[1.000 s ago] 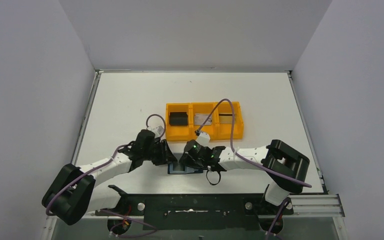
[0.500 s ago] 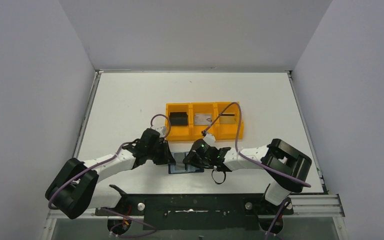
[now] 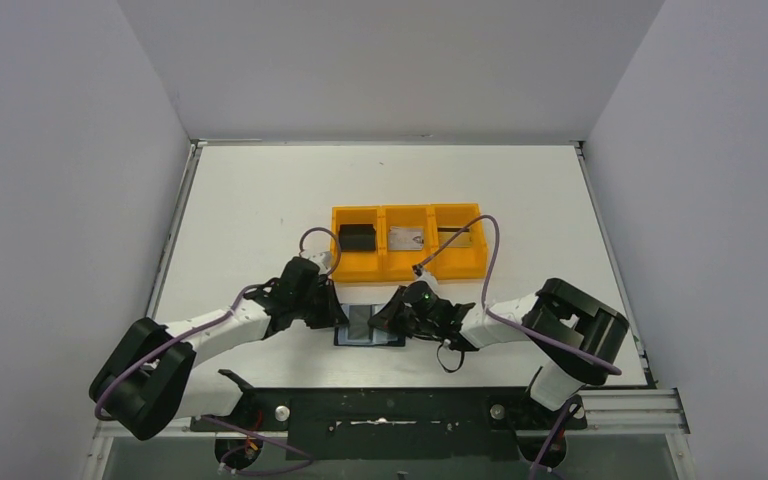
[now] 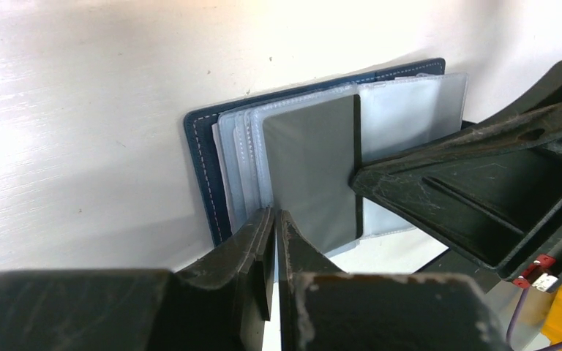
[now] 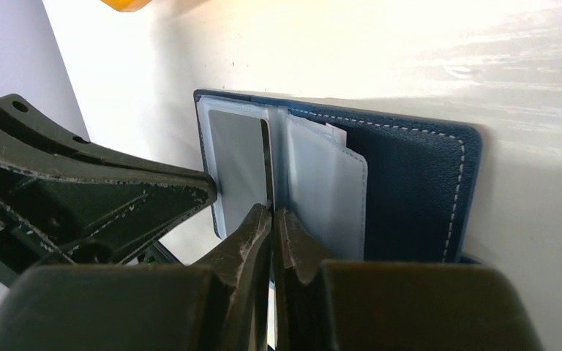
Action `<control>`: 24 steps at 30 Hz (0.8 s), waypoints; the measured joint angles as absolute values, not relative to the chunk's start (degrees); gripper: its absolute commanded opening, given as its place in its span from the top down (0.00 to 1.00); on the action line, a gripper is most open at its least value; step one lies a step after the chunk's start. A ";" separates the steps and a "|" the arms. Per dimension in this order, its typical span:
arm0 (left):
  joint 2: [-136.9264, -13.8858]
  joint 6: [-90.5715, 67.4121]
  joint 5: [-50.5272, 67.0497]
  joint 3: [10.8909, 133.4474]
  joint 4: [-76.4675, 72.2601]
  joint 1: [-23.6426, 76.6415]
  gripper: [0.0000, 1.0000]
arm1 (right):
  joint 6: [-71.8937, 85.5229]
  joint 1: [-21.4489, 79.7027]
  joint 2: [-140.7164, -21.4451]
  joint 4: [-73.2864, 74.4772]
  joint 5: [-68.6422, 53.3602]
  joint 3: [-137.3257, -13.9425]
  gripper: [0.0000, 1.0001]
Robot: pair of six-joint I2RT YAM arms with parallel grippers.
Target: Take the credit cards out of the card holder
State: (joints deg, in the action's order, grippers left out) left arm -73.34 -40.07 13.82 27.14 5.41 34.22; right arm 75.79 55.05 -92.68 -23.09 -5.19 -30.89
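Note:
The navy card holder (image 3: 370, 328) lies open on the table between both arms, its clear sleeves fanned out (image 4: 238, 157). One sleeve holds a grey credit card (image 4: 311, 172), also seen from the other side (image 5: 238, 157). My left gripper (image 4: 276, 213) is shut, its tips at the near edge of that card's sleeve. My right gripper (image 5: 272, 210) is shut too, its tips on the fold line beside the grey card. Whether either pinches a sleeve or the card I cannot tell. The right gripper's fingers (image 4: 483, 197) face the left ones across the holder.
An orange three-compartment tray (image 3: 382, 272) stands just behind the holder. It holds a black object (image 3: 357, 237) on the left, a silver card (image 3: 406, 237) in the middle and a gold-tan card (image 3: 456, 236) on the right. The table's near edge lies close below the holder.
Both grippers have closed from partly open. The right wrist has tilted and shifted slightly right, its fingertips staying almost in place. The left arm has barely moved.

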 measured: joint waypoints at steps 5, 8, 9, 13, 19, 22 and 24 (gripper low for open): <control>-73.14 -40.21 12.64 26.98 5.43 34.22 0.95 | 75.83 54.59 -90.26 -23.16 -5.43 -28.95 1.00; -73.06 -40.23 12.03 26.92 5.45 34.20 0.95 | 75.99 54.37 -90.17 -23.20 -5.48 -28.58 1.00; -72.95 -40.23 11.90 26.87 5.45 34.22 0.95 | 76.07 54.35 -90.17 -23.29 -5.52 -28.45 1.00; -72.55 -40.21 11.90 26.72 5.45 34.22 0.83 | 76.47 54.35 -90.19 -23.57 -5.76 -28.25 1.00; -68.05 -40.71 13.15 26.72 5.28 34.22 0.59 | 77.25 54.35 -90.76 -23.35 -6.11 -28.42 1.00; -66.30 -40.80 15.11 27.57 5.15 34.46 0.57 | 77.32 54.35 -91.74 -22.28 -6.50 -29.58 1.00; -66.48 -40.77 16.78 28.73 4.73 34.59 0.59 | 77.25 54.35 -91.83 -21.47 -6.52 -30.26 1.00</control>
